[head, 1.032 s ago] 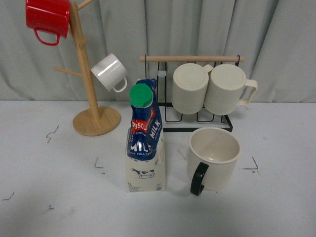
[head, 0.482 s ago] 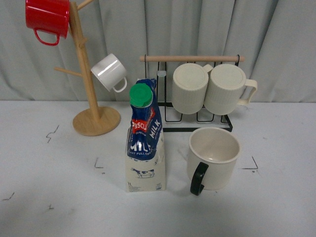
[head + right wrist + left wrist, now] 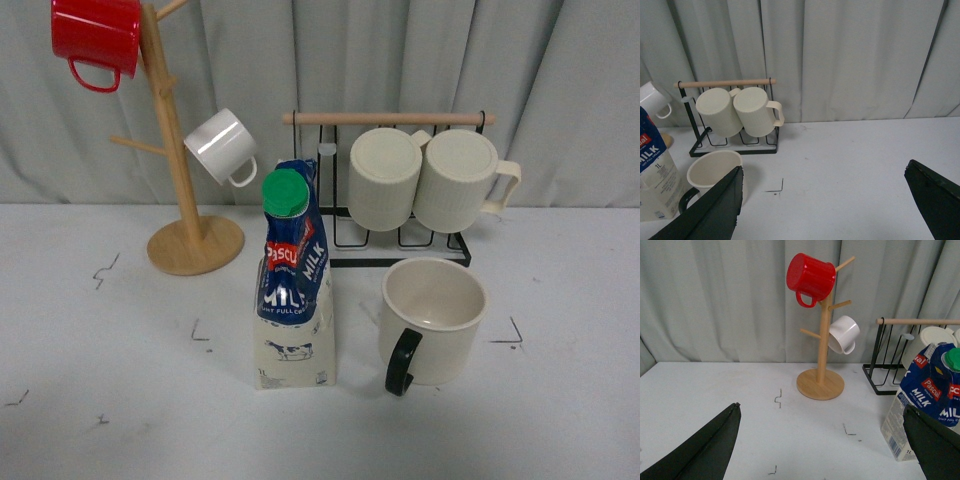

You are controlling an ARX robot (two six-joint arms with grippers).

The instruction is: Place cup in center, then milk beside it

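Observation:
The cup (image 3: 445, 350), a large cream mug with a dark loop handle toward the front, stands upright on the white table, right of middle. The milk (image 3: 295, 290), a blue-topped carton with a green cap, stands upright just to its left, apart from it. Neither arm shows in the front view. My left gripper (image 3: 821, 406) is open over bare table, with the milk (image 3: 927, 400) just beyond one fingertip. My right gripper (image 3: 825, 165) is open and empty, with the cup (image 3: 715, 170) behind one finger and the milk (image 3: 655, 165) further out.
A wooden mug tree (image 3: 180, 190) at the back left carries a red mug (image 3: 98, 35) and a small white mug (image 3: 222, 145). A black wire rack (image 3: 400, 240) behind the cup holds two ribbed cream mugs (image 3: 425, 180). Curtains close the back. Small black corner marks dot the table.

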